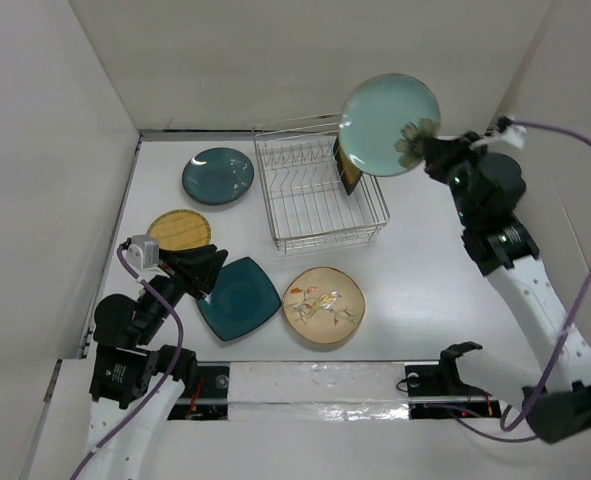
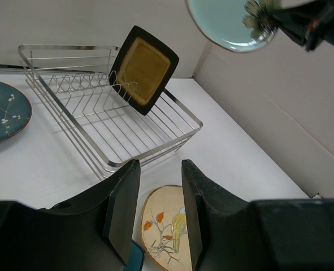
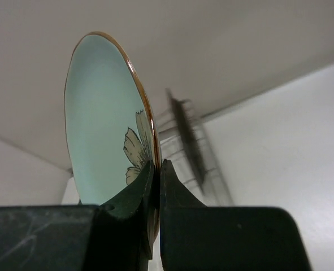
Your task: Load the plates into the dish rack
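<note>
Two fingers of my right gripper are pressed onto the rim of the pale green plate, pinching it at its flower-painted edge and holding it up in the air, above the far right corner of the dish rack. Inside the rack, the black-rimmed amber square plate leans tilted among the tines at the right end. My left gripper is raised at the near left with its jaws spread and nothing between them, over the left corner of the dark teal rounded-square plate. That plate lies flat on the white table, on the near side of the rack, with the beige bird plate just to its right. The yellow woven-look plate lies left of the rack, just beyond my left gripper, and the dark teal round plate lies farther back, beside the rack's left wall
</note>
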Robot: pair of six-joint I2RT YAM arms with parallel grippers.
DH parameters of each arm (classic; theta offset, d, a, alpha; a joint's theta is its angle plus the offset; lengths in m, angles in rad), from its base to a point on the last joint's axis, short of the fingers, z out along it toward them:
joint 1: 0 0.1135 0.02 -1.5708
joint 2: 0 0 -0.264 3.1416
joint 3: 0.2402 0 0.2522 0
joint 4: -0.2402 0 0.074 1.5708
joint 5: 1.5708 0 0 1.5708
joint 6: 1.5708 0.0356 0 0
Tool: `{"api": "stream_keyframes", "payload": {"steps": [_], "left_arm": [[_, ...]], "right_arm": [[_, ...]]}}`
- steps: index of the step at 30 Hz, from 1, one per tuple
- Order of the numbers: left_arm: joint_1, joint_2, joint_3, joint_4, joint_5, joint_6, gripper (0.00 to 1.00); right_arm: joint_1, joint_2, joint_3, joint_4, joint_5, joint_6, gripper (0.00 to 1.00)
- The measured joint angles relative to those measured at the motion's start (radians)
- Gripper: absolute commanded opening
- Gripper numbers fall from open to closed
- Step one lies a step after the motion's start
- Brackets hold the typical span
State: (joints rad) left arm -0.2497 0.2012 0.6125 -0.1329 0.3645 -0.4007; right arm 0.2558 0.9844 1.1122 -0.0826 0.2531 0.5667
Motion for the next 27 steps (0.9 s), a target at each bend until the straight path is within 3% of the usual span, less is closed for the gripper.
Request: {"api": "stream_keyframes", "payload": {"steps": [4, 6, 14, 19, 27], "left_arm": [[0.0, 0.007, 0.0, 0.0, 0.002, 0.0, 0.33], [0.0, 0.015, 0.0, 0.0, 0.002, 0.0, 0.33], [0.0, 0.021, 0.0, 0.0, 0.003, 0.0, 0.33], [0.0, 0.022, 0.0, 0.0, 0.003, 0.0, 0.33], [0.0, 0.029, 0.0, 0.0, 0.002, 0.0, 0.33]], "right_arm": [[0.212, 0.281, 0.289, -0.001, 0.139, -0.211, 0.0], [0.298, 0.496, 0.493, -0.029, 0.202, -0.3, 0.0], [0.332, 0.987, 0.955, -0.213, 0.428, -0.598, 0.0], [0.319, 1.093, 1.041, -0.242, 0.523, -0.709, 0.0], [0.322, 1.113, 1.023, -0.187, 0.594, -0.788, 0.0]]}}
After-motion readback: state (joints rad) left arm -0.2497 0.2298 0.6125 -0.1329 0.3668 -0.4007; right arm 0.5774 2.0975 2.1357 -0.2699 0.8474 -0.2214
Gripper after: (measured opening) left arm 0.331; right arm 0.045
